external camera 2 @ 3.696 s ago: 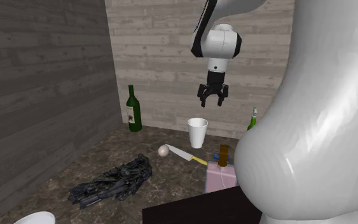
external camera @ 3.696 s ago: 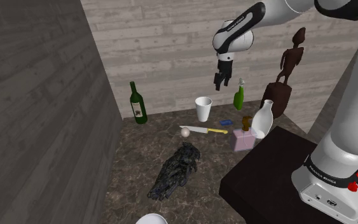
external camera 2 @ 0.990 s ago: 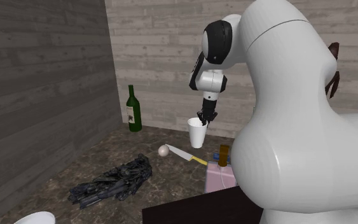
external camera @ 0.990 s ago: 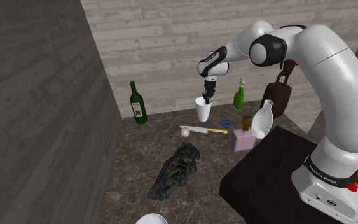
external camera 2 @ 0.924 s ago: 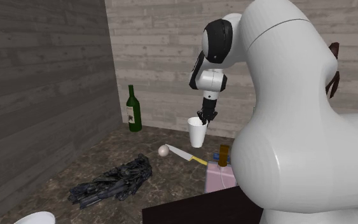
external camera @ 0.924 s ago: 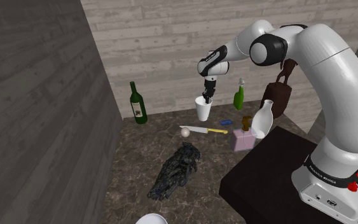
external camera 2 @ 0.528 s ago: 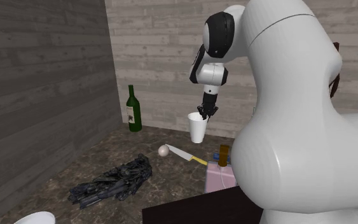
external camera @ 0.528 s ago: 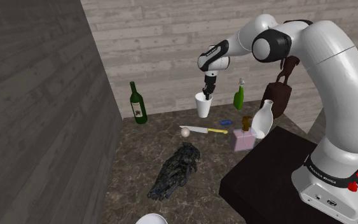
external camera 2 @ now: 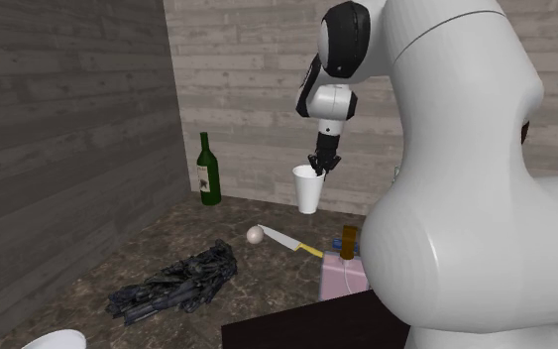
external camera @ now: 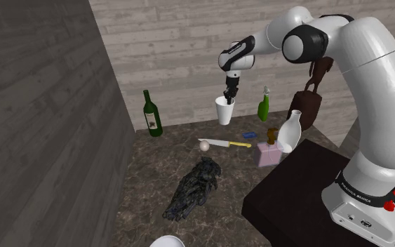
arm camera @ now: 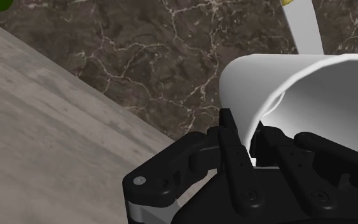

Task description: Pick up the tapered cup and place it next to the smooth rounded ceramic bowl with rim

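1. From the shoulder view:
   - Spread over a dark marble surface (external camera: 157,175): a green wine bottle (external camera: 151,114) by the grey wall, a knife (external camera: 224,143) with a pale ball (external camera: 204,146) at its tip, and a dark tangled object (external camera: 194,188) nearer the camera.
   - By the stand (external camera: 294,203): a pink box (external camera: 269,153), a white vase (external camera: 291,131), a small green bottle (external camera: 264,105) and a dark figurine (external camera: 315,77).
   - Directly under the gripper (external camera: 229,97): the white tapered cup (external camera: 224,111), pinched at its rim, with nothing seen inside it.
   - At the bottom edge, well apart from the cup: the white bowl (external camera: 166,242), past the tangled object.
2. From the second exterior view:
   - Gripper (external camera 2: 320,167) closed on the rim of the cup (external camera 2: 308,188), right of the wine bottle (external camera 2: 206,171) and above the knife (external camera 2: 291,241).
   - At the lower left corner: the bowl (external camera 2: 54,341), with the tangled object (external camera 2: 175,283) between it and the cup.
3. From the wrist view:
   - Gripper (arm camera: 255,137) clamped on the wall of the cup (arm camera: 266,83), one finger inside and one outside.
   - Marble surface (arm camera: 139,57) below.
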Controlling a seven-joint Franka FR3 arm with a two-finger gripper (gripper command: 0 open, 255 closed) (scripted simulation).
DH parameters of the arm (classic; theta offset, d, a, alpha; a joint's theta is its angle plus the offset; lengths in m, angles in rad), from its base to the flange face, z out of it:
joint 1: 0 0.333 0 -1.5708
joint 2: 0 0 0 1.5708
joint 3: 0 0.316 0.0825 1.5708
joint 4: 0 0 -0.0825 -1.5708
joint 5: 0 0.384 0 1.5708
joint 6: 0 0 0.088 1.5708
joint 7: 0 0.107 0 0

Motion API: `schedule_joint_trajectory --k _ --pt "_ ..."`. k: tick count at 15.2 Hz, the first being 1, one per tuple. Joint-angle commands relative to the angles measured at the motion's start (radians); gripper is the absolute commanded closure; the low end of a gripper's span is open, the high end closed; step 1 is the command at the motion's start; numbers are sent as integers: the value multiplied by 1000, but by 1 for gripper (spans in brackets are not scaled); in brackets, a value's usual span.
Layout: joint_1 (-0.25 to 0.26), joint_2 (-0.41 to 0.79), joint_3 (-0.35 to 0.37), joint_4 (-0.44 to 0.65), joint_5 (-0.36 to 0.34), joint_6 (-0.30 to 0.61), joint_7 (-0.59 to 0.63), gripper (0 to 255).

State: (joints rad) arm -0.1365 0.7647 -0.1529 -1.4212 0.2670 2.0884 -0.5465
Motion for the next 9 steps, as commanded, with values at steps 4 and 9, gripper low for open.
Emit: schedule_joint_trajectory --k 4,9 --pt "2 -38 -5 8 -8 -45 8 255" --pt "3 -71 -10 22 -15 -91 17 255"
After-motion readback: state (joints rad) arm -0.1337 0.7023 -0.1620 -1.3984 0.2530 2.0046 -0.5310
